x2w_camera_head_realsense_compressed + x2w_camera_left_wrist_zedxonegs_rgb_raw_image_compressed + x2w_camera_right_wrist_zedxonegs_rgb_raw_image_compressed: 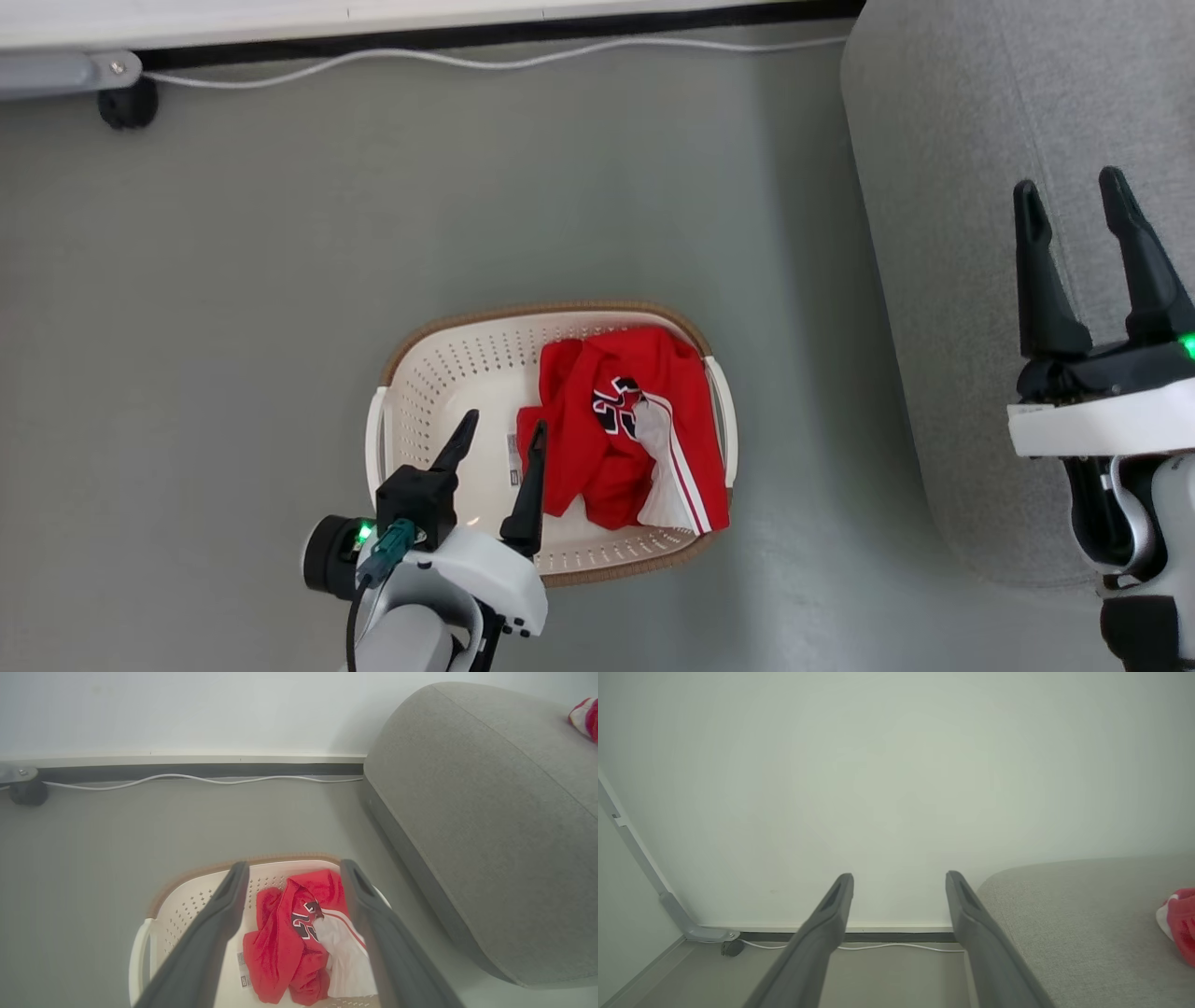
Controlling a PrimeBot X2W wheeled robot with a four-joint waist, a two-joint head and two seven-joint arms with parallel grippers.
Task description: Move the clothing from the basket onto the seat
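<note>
Red clothing (621, 425) with a white stripe and a number print lies crumpled in the right half of the cream basket (439, 373) on the floor. My left gripper (502, 431) hangs open above the basket's near side, its fingers just left of the garment; in the left wrist view the clothing (289, 942) lies between the open fingers (219, 914). My right gripper (1072, 198) stands open over the grey seat (943, 140) at the right, nothing between its fingers. Another red and white piece of clothing (1178, 919) lies on the seat (1064, 914).
A white cable (485, 61) runs along the skirting at the far wall. A grey metal leg with a black caster (126, 103) stands at the far left. Bare grey floor (233, 280) surrounds the basket. A paper label (513, 459) lies on the basket's bottom.
</note>
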